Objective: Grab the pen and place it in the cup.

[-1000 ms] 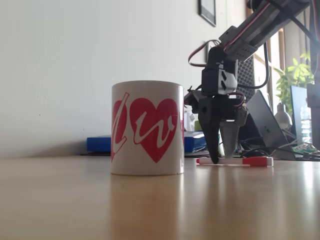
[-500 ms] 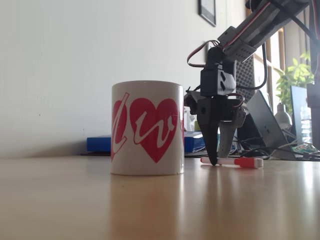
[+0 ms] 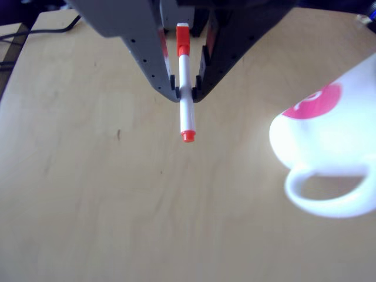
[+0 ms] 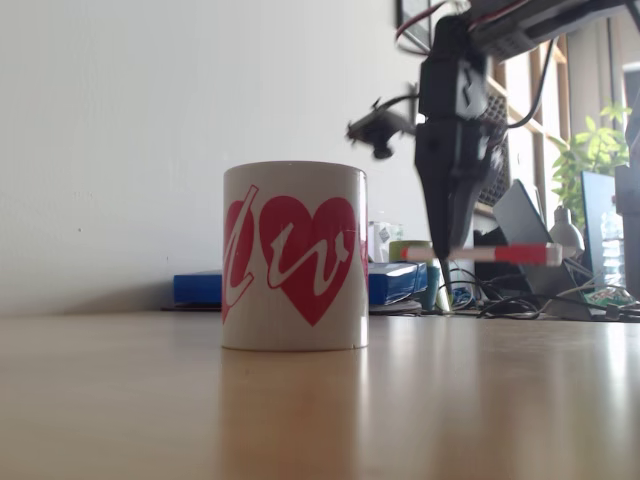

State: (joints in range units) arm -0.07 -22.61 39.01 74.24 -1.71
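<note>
Looking at your fixed view, you see the arm reaching in from the upper right, with the gripper [image 4: 447, 255] pointing straight down, clear of the table [image 4: 300, 410]; its fingers are clamped on the pen [image 4: 482, 254], which hangs level in the air, just right of the cup [image 4: 295, 256] (white, with a pink heart); in the other view the pen [image 3: 185, 88] is white, orange-red at both ends.

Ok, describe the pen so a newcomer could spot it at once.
Find the white mug with red hearts on the wooden table. To its right in the fixed view, the gripper holds the pen level in the air: slim, white, with an orange-red cap.
</note>
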